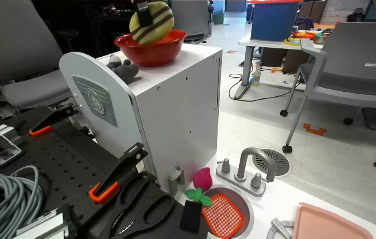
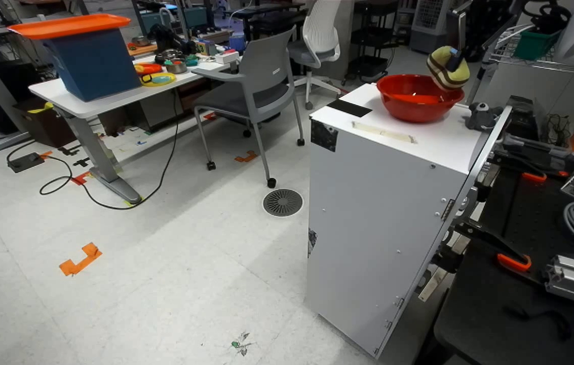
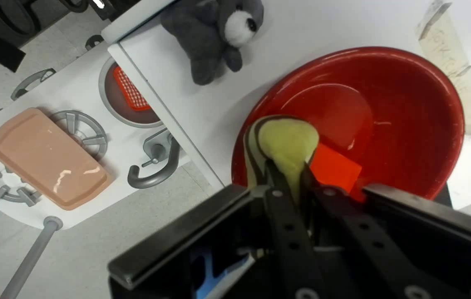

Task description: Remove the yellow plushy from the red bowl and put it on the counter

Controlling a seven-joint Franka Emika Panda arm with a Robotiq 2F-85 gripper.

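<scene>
Over one side of a wide, round, glossy red bowl [image 3: 414, 112], I have my black two-fingered gripper [image 3: 289, 174] clamped from either side on a soft, rounded yellow plushy [image 3: 286, 137] with dark brown stripes, the fabric pinched between the fingers. In both exterior views much of the plushy stands higher than the bowl's rim, and it is tilted; whether its lower end touches the bowl, I cannot tell. Inside the bowl lies a flat, bright orange-red piece [image 3: 337, 166] with straight edges. The bowl rests upright on the white top of a tall, box-shaped cabinet [image 2: 378, 218]. On that top, near the bowl but apart from it, sits a small dark-grey plush animal [image 3: 206, 37] with a white muzzle. Pale tape [image 3: 453, 66] with faint handwriting is stuck to the cabinet on another side of the bowl. Lower down, beside the cabinet, I see a pale, flat counter [image 1: 282, 199] carrying a curved silver faucet [image 1: 243, 166], a round metal basin [image 1: 248, 212] with a red-orange mesh piece [image 1: 222, 215] in it, and a salmon-pink rectangular tray [image 3: 48, 158] laid over two silver ring-shaped burners [image 3: 94, 141].
</scene>
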